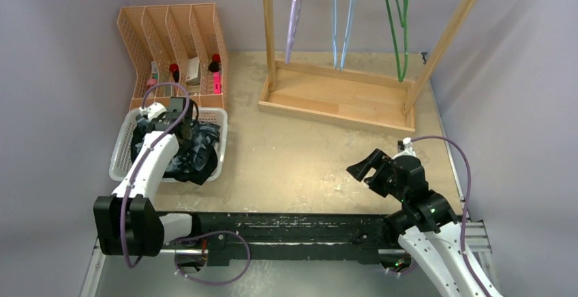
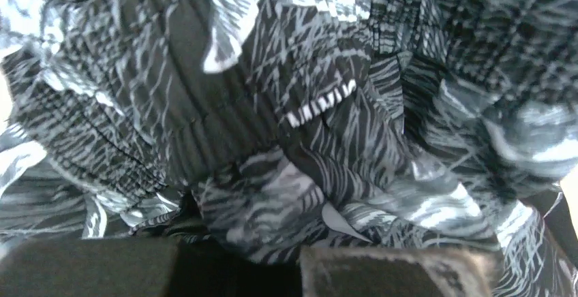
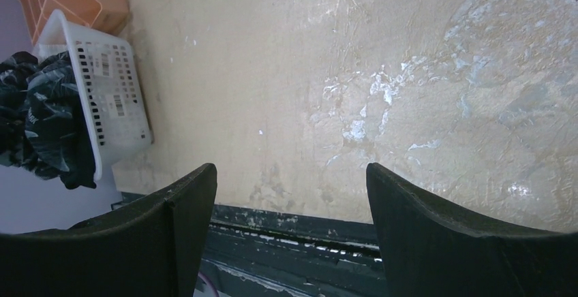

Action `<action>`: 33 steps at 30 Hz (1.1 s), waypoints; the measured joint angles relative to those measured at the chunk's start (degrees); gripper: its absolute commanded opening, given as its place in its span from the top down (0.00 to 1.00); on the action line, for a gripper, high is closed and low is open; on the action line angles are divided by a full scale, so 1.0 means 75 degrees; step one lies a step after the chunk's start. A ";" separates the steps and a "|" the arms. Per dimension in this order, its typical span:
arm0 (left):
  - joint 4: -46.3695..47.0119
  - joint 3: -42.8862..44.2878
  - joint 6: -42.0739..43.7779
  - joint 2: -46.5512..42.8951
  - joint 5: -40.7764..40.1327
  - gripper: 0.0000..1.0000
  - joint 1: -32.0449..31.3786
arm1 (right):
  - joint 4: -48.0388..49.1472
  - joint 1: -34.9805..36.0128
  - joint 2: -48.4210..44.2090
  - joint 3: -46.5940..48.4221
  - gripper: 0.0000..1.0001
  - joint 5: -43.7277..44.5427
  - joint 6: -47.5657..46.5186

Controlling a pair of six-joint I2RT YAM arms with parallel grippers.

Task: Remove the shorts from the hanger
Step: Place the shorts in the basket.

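Observation:
The dark blue shorts with a pale pattern (image 1: pixel 198 148) lie heaped in a white basket (image 1: pixel 121 152) at the left. My left gripper (image 1: pixel 181 121) reaches down into that heap. In the left wrist view the patterned shorts (image 2: pixel 286 106) fill the frame, and a fold of them runs down between the closed fingers of the left gripper (image 2: pixel 272 270). The hangers, purple (image 1: pixel 297 11), blue (image 1: pixel 344 18) and green (image 1: pixel 401 31), hang bare on the wooden rack (image 1: pixel 334 99). My right gripper (image 1: pixel 361 167) hovers open over the table at the near right, nothing between its fingers (image 3: pixel 184 215).
An orange slotted organizer (image 1: pixel 174 45) holding small items stands behind the basket. The right wrist view shows the basket (image 3: pixel 112 99) with shorts (image 3: pixel 41 120) hanging over its rim at far left, and the black rail (image 3: pixel 286 229) along the table's near edge.

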 measured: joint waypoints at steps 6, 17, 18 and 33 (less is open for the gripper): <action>0.1367 -0.0965 -0.0216 0.0175 0.1510 0.93 0.0527 | -0.0105 0.0000 0.0003 0.0003 0.18 0.0044 0.0000; 0.3861 -0.2390 -0.1224 -0.0146 0.2731 1.00 -0.0050 | -0.0224 0.0000 -0.0035 0.0058 0.18 0.0157 0.0026; 0.4144 -0.2486 -0.1486 -0.0128 0.2699 1.00 -0.0478 | -0.0207 0.0000 -0.0029 0.0058 0.19 0.0157 0.0038; 0.2978 -0.1664 -0.3147 -0.0627 0.2078 0.98 -0.3908 | -0.0207 0.0000 0.0087 0.0137 0.18 0.0181 0.0128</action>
